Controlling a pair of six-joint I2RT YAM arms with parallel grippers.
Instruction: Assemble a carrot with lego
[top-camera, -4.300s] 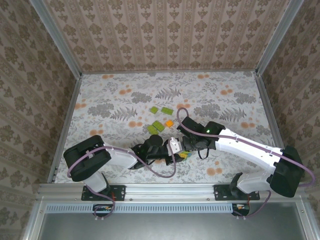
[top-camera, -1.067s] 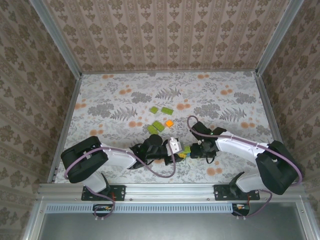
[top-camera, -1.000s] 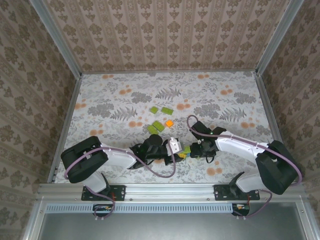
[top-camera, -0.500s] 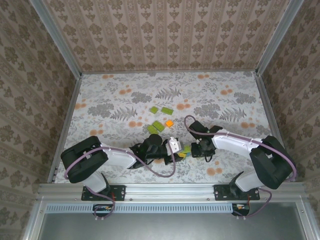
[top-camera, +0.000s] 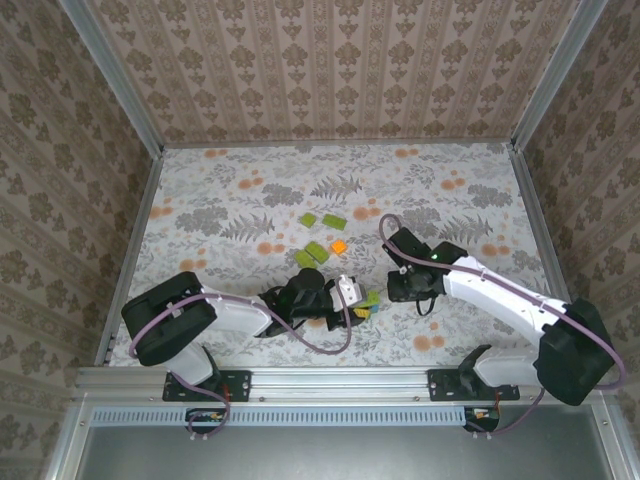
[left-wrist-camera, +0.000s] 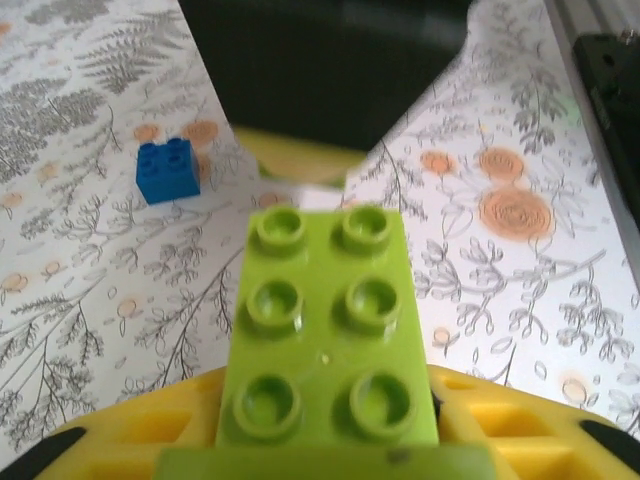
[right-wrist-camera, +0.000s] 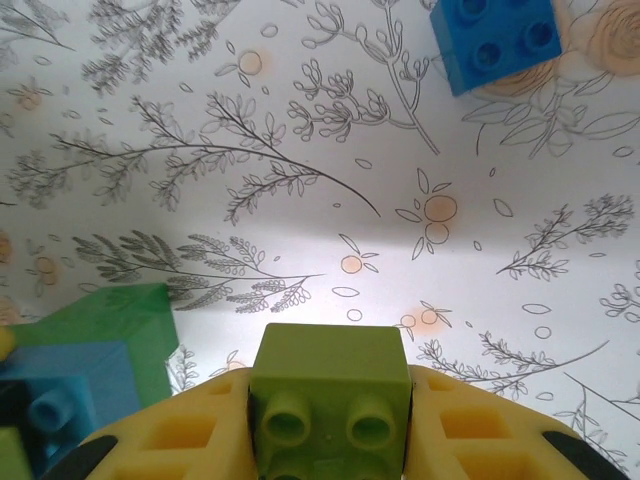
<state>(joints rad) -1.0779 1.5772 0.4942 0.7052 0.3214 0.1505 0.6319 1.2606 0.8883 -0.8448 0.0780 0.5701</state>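
My left gripper (top-camera: 362, 303) sits near the table's front, its yellow fingers (left-wrist-camera: 500, 420) on either side of the carrot (left-wrist-camera: 328, 320), whose long lime-green studded top brick points away from the camera. The right wrist view catches the carrot's dark green and blue bricks (right-wrist-camera: 95, 345) at lower left. My right gripper (top-camera: 395, 288) hovers just right of it, apart from it, shut on a small lime-green lego brick (right-wrist-camera: 330, 385). A blue brick (right-wrist-camera: 495, 40) lies loose on the table; the left wrist view has that blue brick (left-wrist-camera: 165, 170) left of the dark right arm (left-wrist-camera: 320, 70).
Loose lego lies behind the grippers: two lime-green bricks (top-camera: 309, 219) (top-camera: 334, 221), an orange brick (top-camera: 339, 246) and two more lime-green ones (top-camera: 316, 252). The flowered table (top-camera: 230, 200) is walled on three sides, with free room left, right and at the back.
My right gripper closed on the small lime-green brick and drew back to the right, away from the left gripper. The left arm stayed in place with the carrot.
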